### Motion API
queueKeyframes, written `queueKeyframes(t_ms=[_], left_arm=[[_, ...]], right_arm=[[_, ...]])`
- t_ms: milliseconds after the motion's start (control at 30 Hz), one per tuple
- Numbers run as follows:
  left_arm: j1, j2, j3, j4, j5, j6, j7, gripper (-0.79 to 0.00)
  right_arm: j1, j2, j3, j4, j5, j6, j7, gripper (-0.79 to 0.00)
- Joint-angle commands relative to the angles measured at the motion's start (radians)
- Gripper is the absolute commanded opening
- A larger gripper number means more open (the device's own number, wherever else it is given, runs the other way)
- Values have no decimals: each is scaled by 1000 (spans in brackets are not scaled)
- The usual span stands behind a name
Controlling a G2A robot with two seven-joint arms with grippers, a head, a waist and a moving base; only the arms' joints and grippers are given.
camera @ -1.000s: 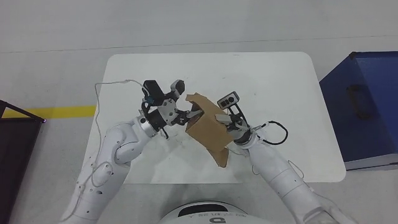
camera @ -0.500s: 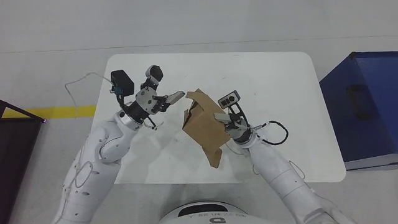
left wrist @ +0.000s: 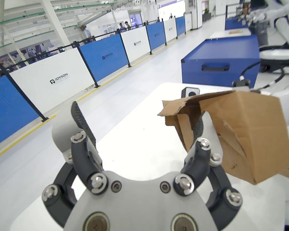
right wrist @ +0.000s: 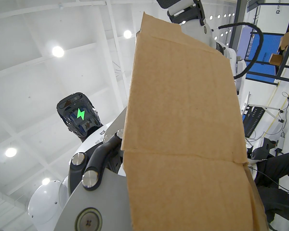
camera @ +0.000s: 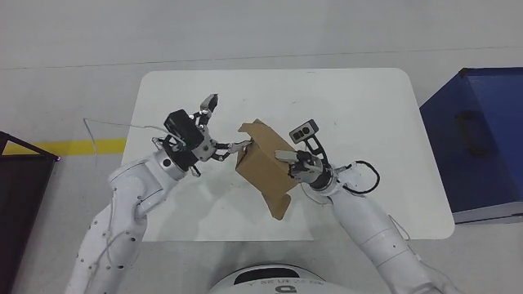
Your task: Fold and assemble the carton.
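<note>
The brown carton (camera: 265, 167) is partly folded and held off the white table (camera: 368, 106) by my right gripper (camera: 296, 166), which is shut on its side panel. In the right wrist view the carton (right wrist: 183, 121) covers the middle, with one of the gripper's fingers (right wrist: 106, 145) beside its edge. My left gripper (camera: 230, 119) stands open at the carton's left end. In the left wrist view the left gripper (left wrist: 139, 118) has one finger against the loose flaps at the open end of the carton (left wrist: 245, 131), and the other finger is out over bare table.
A blue box (camera: 482, 143) stands on the floor right of the table. A dark object (camera: 20, 204) sits at the left edge. A black cable (camera: 364, 171) loops off the right arm, and a thin cable (camera: 122, 124) trails from the left one.
The left gripper drew away from the carton to the left, then came back with its fingers spread to the carton's open end. The carton shifted slightly left in the right gripper.
</note>
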Motion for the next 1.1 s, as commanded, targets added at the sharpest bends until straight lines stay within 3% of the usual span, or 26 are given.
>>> queueKeyframes(t_ms=[0, 167, 333, 500, 800, 900, 1067], left_arm=[[3, 1, 12, 4, 79, 30, 9, 0], [4, 0, 25, 28, 90, 50, 39, 0], [-10, -4, 18, 82, -146, -12, 15, 0], [-32, -1, -28, 87, -265, -44, -35, 0], [-11, 16, -93, 26, -374, -239, -58, 0], [-1, 20, -97, -25, -303, -228, -99, 0], [11, 23, -67, -63, -44, -145, -96, 0]], right_arm=[[-4, 1, 1, -5, -2, -2, 1, -785], [-10, 1, 5, -8, 0, -6, 4, -785], [-8, 1, 4, -7, 6, -4, 15, -785], [-4, 1, 6, 2, 9, -4, 22, -785], [-3, 2, 10, 3, -8, -7, 18, -785], [-3, 3, 10, 5, -22, -10, 8, -785], [-2, 4, 8, -1, -65, -25, -20, -785]])
